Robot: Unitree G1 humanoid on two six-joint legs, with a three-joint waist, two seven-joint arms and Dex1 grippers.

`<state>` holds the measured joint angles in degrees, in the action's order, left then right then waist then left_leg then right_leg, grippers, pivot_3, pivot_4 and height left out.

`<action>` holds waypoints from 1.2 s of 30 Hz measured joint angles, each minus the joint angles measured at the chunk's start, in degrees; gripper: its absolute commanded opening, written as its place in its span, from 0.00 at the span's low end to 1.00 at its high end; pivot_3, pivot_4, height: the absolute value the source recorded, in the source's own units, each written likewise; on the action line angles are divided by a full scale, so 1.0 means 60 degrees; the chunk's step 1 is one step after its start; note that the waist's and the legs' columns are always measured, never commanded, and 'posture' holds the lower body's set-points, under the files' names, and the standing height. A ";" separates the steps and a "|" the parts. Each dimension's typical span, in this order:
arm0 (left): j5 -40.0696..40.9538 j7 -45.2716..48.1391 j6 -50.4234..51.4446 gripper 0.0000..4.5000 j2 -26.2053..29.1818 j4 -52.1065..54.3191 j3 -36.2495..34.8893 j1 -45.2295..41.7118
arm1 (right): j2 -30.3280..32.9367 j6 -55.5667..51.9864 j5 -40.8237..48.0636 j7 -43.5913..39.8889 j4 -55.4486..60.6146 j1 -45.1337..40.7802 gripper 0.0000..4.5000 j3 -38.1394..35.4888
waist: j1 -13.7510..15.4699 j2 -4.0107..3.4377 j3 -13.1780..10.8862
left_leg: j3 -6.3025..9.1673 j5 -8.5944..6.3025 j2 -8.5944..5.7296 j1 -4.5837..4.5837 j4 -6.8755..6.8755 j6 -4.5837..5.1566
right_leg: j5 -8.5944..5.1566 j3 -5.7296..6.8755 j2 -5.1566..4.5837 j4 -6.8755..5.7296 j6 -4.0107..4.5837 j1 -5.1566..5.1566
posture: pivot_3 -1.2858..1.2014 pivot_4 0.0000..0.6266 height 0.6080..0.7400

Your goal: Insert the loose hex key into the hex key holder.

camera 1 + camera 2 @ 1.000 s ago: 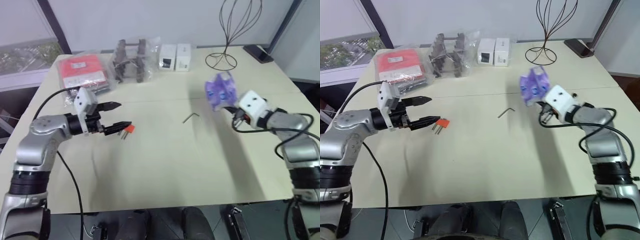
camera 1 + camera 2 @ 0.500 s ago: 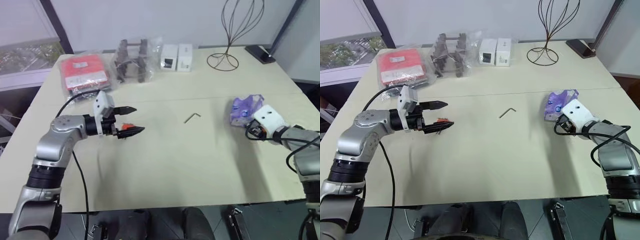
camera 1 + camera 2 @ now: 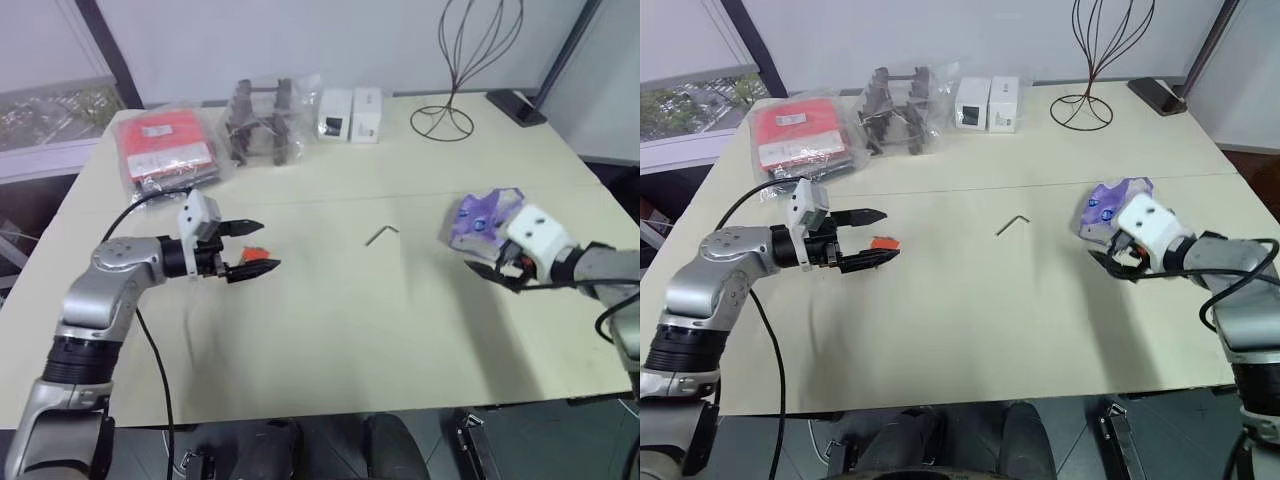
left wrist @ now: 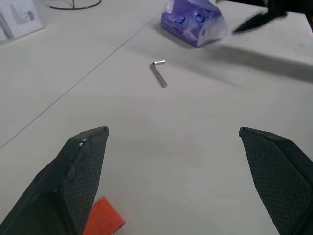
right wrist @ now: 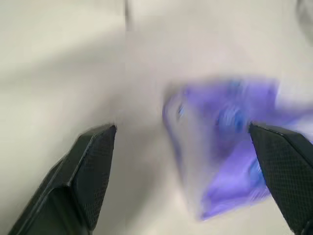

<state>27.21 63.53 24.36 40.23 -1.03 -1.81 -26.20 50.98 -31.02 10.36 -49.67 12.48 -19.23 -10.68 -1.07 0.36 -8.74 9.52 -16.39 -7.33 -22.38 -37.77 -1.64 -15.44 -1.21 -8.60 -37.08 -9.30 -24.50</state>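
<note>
- One loose hex key [image 3: 381,235] lies bare on the table [image 3: 330,330], near the middle of the head view, touching nothing.
- One hex key holder [image 3: 884,242], the little red-orange block, sits left of centre, just beside the tips of the left gripper [image 3: 254,248]; from the left wrist it shows as an orange corner [image 4: 102,223] next to one finger.
- The left gripper's two black fingers [image 4: 80,166] stand wide apart with nothing between them, pointing toward the middle of the picture.
- The right gripper [image 3: 1110,262] hangs at the right of the frame, its fingers [image 5: 88,171] spread wide and empty.
- One purple-and-clear plastic bag [image 3: 480,215] lies on the table just beyond the right gripper; I cannot make out what it holds.
- Upper left: one flat red packet [image 3: 165,145] in clear wrap.
- Beside it, one clear bag [image 3: 265,120] holding dark metal pieces; I cannot count them.
- Two small white boxes [image 3: 350,112] stand side by side at top centre.
- One wire stand [image 3: 450,60] rises at the upper right, and one dark flat object [image 3: 516,106] lies near the far corner.
</note>
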 measured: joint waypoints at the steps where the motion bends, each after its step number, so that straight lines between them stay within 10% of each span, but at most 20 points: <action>1: -0.0020 0.0037 -0.0016 1.00 0.0183 -0.0090 -0.0076 0.0045 | -0.0358 -0.0181 0.0352 -0.0030 0.0299 -0.0427 0.98 0.0052 | -0.0025 0.0007 -0.0004 | 0.0000 -0.0001 0.0011 0.0002 0.0002 -0.0001 | 0.0000 0.0002 0.0008 0.0002 0.0000 0.0000 | 0.52 0.24 1.00; 18: -0.0039 0.0836 -0.0226 1.00 0.2142 0.0333 -0.1461 0.1680 | -0.6470 0.4247 -0.1395 0.0558 -0.6266 -0.3987 0.98 0.4958 | -0.0208 0.0021 -0.0021 | 0.0030 0.0002 0.0002 0.0000 0.0019 -0.0005 | 0.0004 0.0014 0.0005 -0.0017 0.0007 -0.0013 | 0.52 0.24 1.00; 36: 0.0588 -0.0282 0.0602 1.00 0.2049 0.1911 -0.2211 0.3129 | -0.9104 0.7219 -0.2518 0.1283 -1.2782 -0.6378 0.98 0.4875 | -0.0619 0.0013 -0.0024 | 0.0040 0.0018 0.0009 0.0017 0.0094 -0.0032 | 0.0003 0.0011 0.0015 -0.0015 0.0012 -0.0031 | 0.52 0.24 1.00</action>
<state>30.74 61.84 27.97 52.52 10.43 -15.08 -7.43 -3.64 12.29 -4.75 -41.98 -64.22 -57.50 18.57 -4.78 0.44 -8.89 9.76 -16.29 -7.28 -22.28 -37.21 -1.83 -15.42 -1.14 -8.51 -37.16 -9.23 -24.69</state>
